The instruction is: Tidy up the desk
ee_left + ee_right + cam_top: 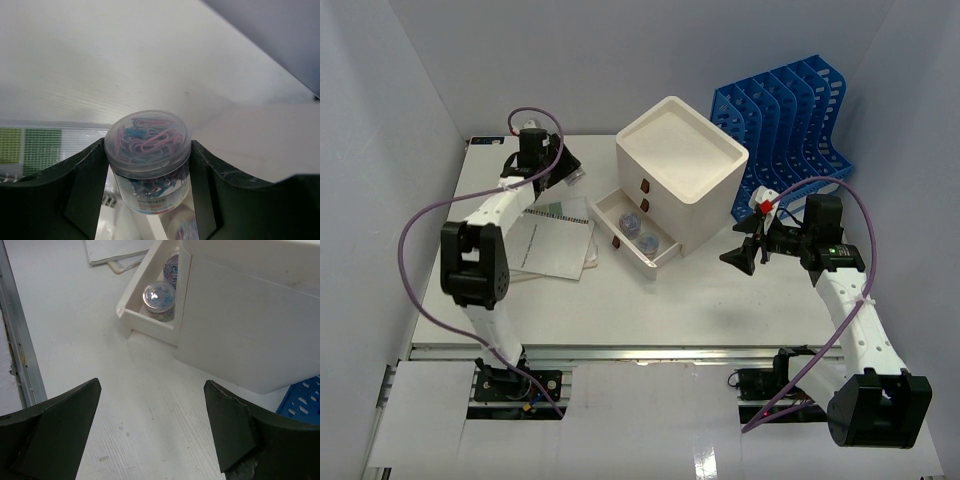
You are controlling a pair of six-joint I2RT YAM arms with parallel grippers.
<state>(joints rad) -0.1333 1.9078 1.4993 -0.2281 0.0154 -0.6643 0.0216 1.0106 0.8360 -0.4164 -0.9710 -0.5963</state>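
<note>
- White tabletop (700,300) spreads beneath both grippers.
- Left gripper (147,170) clamps a paper-clip jar (147,142); papers (555,245) lie beside it, apparently unsorted.
- Right gripper (152,435) gapes wide, empty; ahead, the open drawer (131,305) already holds two jars (159,297).

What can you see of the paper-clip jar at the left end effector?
The paper-clip jar is a small round tub of clear plastic with a flat see-through lid, closed, packed with pink, blue and purple clips. A label low on its wall is too blurred to read. The dark fingers of the left end effector clamp it, one on each side, at the far left of the desk.
</note>
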